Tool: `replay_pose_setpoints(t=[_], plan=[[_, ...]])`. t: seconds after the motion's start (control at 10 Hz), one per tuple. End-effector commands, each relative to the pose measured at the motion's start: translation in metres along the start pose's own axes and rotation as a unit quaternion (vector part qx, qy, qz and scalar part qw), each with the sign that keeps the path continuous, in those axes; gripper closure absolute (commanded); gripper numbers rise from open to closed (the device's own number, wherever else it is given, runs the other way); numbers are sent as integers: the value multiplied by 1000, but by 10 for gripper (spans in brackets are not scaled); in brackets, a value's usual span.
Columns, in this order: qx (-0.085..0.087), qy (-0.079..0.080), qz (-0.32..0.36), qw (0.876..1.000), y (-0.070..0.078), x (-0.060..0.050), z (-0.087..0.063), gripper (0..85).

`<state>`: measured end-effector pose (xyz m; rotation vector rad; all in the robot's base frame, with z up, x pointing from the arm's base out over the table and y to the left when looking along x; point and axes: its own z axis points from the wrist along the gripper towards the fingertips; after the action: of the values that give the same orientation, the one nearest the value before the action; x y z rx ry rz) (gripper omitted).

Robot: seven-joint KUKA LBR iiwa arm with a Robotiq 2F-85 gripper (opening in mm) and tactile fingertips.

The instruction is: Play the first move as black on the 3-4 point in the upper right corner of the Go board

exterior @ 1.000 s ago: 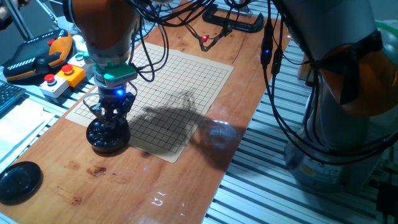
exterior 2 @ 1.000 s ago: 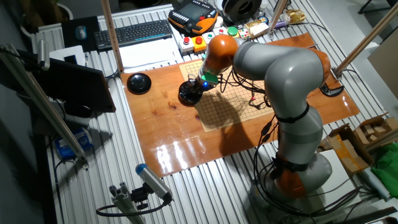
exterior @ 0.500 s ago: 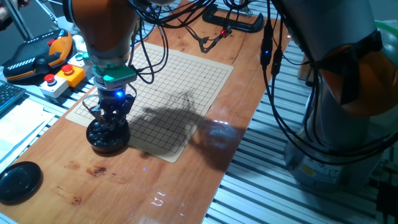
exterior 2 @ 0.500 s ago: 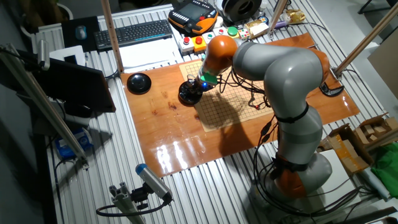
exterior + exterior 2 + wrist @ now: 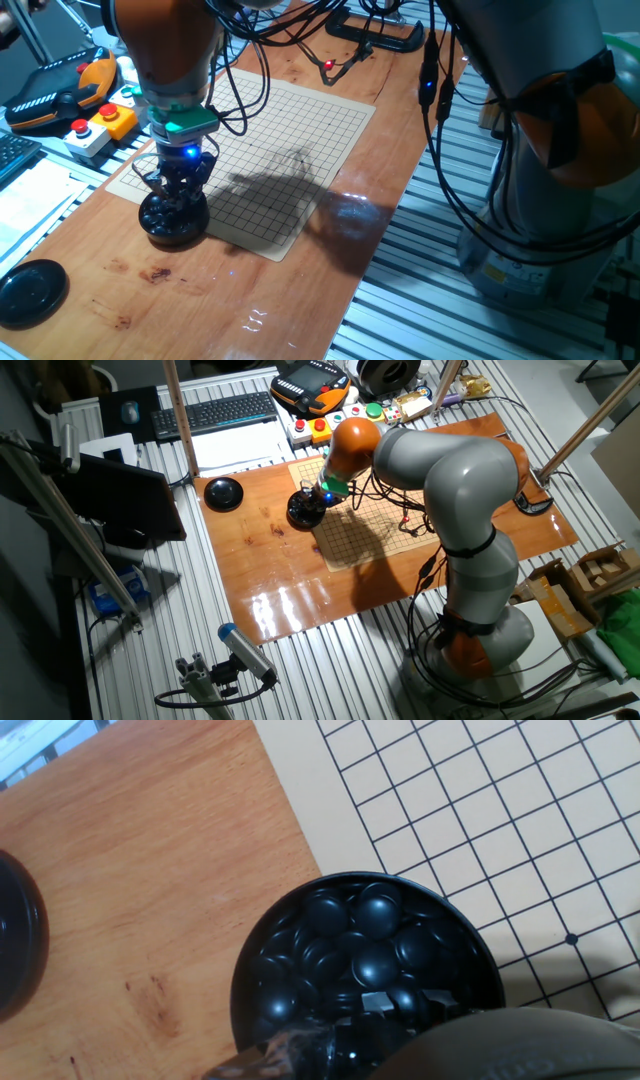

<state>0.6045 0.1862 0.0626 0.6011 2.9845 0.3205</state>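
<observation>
**Gripper lowered into the bowl of black stones at the board's edge**

The orange-and-grey robot arm (image 5: 440,470) reaches over the brown wooden bench (image 5: 200,290) and holds its two-finger gripper (image 5: 176,193) down in the round black bowl (image 5: 173,222) of glossy black lens-shaped stones (image 5: 362,945). The bowl stands at the middle of one side of the pale tan Go board (image 5: 262,150) with thin dark grid lines, overlapping the board's edge and the bare wood beside it. In the hand view the stones fill the bowl; the fingertips sit among them at the bottom of the picture, dark and blurred, so whether the jaws are apart or closed, and whether any single stone is pinched, cannot be told. No stone is seen on the grid; one small star dot (image 5: 571,938) shows near the bowl. A flat round black lid (image 5: 30,290) lies on the bench near its corner, well apart from the bowl. An orange-and-black teach pendant (image 5: 60,92) and a grey box with coloured buttons (image 5: 95,128) lie beyond the board's far edge.
</observation>
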Motion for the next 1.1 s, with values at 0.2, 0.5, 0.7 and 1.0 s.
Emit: replay_pose_setpoints(t=[0.2,0.5,0.7,1.0], plan=[[1,0,1,1000,1,1,1,583],[2,-2,3,1000,3,2,0,547],[2,-2,3,1000,4,3,2,547],[3,-3,3,1000,5,3,2,540]])
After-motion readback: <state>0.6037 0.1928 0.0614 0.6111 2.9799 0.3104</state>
